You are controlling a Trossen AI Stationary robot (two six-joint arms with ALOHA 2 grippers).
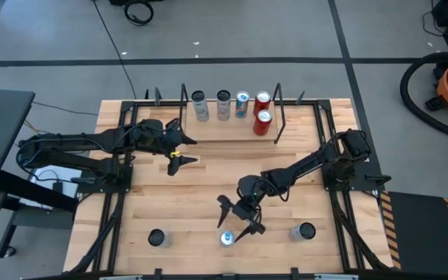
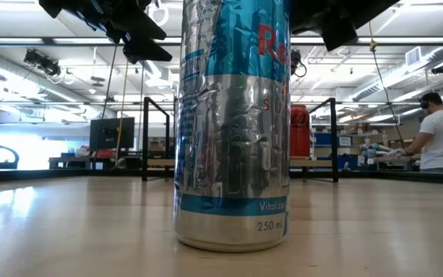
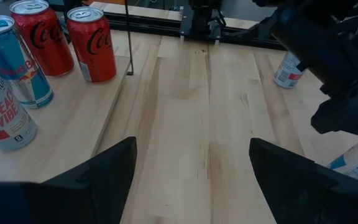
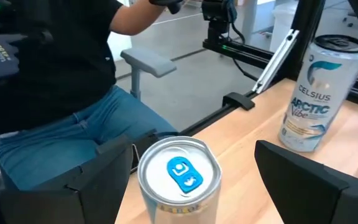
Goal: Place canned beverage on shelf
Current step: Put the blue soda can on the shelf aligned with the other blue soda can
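Five cans already stand on the shelf (image 1: 228,128) at the table's (image 1: 208,183) far edge, between its black wire frames. Right gripper (image 1: 238,218) hangs over the near edge with fingers spread either side of the blue-tabbed silver can (image 1: 226,238), not clamped; two more cans flank it, well apart. Left gripper (image 1: 179,153) hovers empty, fingers spread, just before the shelf.
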